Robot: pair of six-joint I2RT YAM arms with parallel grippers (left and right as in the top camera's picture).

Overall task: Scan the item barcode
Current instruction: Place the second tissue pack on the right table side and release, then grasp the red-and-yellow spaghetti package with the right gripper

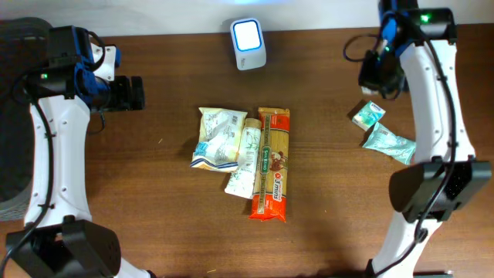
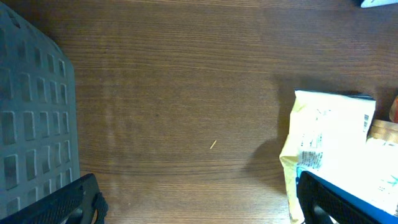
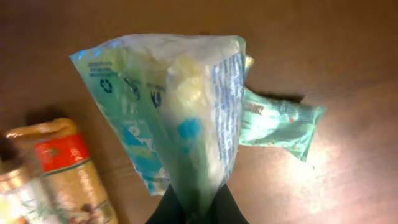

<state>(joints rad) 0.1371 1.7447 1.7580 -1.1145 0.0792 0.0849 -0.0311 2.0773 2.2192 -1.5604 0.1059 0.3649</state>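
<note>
Bag, clear with teal print, hangs from the right claw, which is clenched on one end of it. It is held above the desk, well to the right of the scanner. The left claw is released, jaws wide, far left of the scanner.

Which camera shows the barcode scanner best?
Overhead. The scanner appears whole there, with its lit face plainly visible. The left wrist view catches only a pale sliver in its top right corner, which may be the scanner. The right wrist view doesn't show it.
</note>
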